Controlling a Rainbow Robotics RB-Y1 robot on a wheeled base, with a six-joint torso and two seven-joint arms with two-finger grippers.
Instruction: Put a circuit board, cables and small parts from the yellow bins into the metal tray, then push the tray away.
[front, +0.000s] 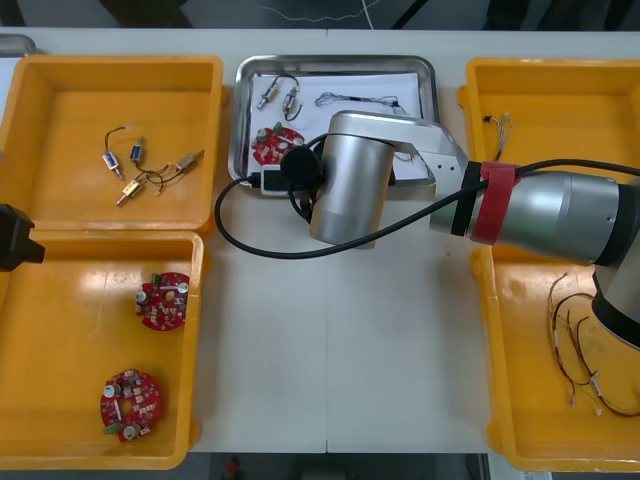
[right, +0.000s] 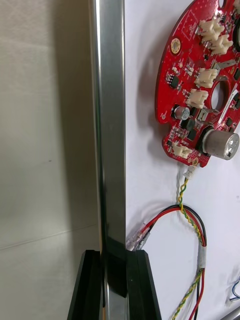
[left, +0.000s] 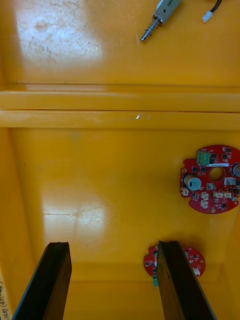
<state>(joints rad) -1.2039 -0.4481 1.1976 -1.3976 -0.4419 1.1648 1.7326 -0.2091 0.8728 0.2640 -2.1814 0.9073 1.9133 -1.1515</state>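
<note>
Right wrist view: metal tray rim sits betw. the right gripper fingers, clenched on it. In front view that grip is about midway along the tray's near rim. Inside, on its white floor: circuit board just beside the rim, red and yellow cable end touching the board's edge. Small metal parts lie at the far side. Tray lies betw. the far yellow bins, narrow gaps each side. Thin strip of table beyond the far rim, wide bare stretch nearer. Left gripper hangs w/ fingers spread over the near left bin, above two boards.
</note>
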